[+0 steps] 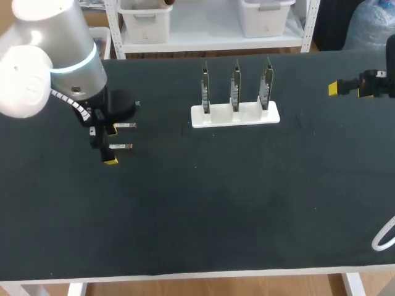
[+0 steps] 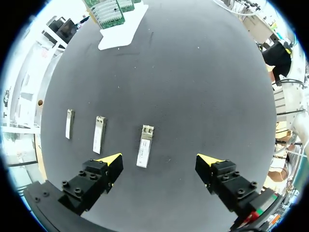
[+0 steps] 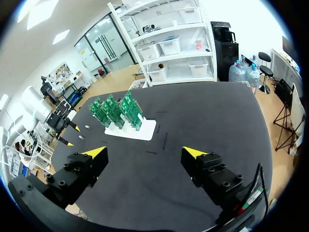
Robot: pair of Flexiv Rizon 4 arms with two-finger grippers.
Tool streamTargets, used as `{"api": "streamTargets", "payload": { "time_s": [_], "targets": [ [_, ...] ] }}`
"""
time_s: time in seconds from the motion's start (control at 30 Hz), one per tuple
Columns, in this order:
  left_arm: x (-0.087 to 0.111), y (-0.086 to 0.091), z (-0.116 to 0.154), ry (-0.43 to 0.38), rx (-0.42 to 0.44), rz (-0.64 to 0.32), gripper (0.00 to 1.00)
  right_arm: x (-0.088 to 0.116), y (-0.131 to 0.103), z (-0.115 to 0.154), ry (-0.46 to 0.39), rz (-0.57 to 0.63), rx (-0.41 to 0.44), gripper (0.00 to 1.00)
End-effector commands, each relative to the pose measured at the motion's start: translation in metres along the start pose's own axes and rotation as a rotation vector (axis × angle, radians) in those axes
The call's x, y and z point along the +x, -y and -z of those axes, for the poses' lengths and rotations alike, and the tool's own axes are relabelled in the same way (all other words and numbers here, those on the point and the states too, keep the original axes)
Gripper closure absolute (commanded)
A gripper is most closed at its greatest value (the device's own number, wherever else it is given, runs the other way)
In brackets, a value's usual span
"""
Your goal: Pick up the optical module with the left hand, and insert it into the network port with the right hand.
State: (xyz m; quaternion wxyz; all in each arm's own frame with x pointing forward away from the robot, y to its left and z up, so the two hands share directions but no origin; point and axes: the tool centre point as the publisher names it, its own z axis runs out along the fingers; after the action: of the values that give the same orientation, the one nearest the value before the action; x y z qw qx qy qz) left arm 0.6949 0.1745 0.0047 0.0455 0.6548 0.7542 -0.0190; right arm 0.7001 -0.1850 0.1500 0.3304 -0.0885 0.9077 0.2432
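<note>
On the left, the left gripper hung with its fingers wide apart over an optical module lying flat between them, untouched. Two more modules lay beside it. Farther back, in the middle, a white holder held three upright green circuit boards. At the far right, the right gripper was likewise spread, holding nothing.

I see three slim silver optical modules lying flat and parallel on the dark desk, none touching. Well apart from them, three green network-port boards stand upright in a white holder.
</note>
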Motion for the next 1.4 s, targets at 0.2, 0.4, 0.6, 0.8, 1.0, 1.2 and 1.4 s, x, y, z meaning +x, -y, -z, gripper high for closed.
{"api": "streamTargets", "payload": {
  "time_s": [0.2, 0.4, 0.6, 0.8, 1.0, 1.2, 1.4],
  "targets": [
    [0.001, -0.006, -0.003, -0.013, 0.007, -0.014, 0.0, 0.0, 0.0, 0.0, 0.0, 0.0, 0.0, 0.0],
    [0.0, -0.014, -0.003, -0.019, -0.001, -0.021, 0.0, 0.0, 0.0, 0.0, 0.0, 0.0, 0.0, 0.0],
    [-0.002, -0.017, 0.002, -0.022, -0.006, 0.003, 0.0, 0.0, 0.0, 0.0, 0.0, 0.0, 0.0, 0.0],
    [-0.002, -0.017, 0.002, -0.022, -0.006, 0.003, 0.0, 0.0, 0.0, 0.0, 0.0, 0.0, 0.0, 0.0],
    [-0.002, -0.017, 0.002, -0.022, -0.006, 0.003, 0.0, 0.0, 0.0, 0.0, 0.0, 0.0, 0.0, 0.0],
    [-0.002, -0.016, 0.002, -0.032, -0.011, 0.031, 0.0, 0.0, 0.0, 0.0, 0.0, 0.0, 0.0, 0.0],
    [-0.002, -0.015, 0.0, -0.053, -0.01, 0.029, 0.0, 0.0, 0.0, 0.0, 0.0, 0.0, 0.0, 0.0]
  ]
}}
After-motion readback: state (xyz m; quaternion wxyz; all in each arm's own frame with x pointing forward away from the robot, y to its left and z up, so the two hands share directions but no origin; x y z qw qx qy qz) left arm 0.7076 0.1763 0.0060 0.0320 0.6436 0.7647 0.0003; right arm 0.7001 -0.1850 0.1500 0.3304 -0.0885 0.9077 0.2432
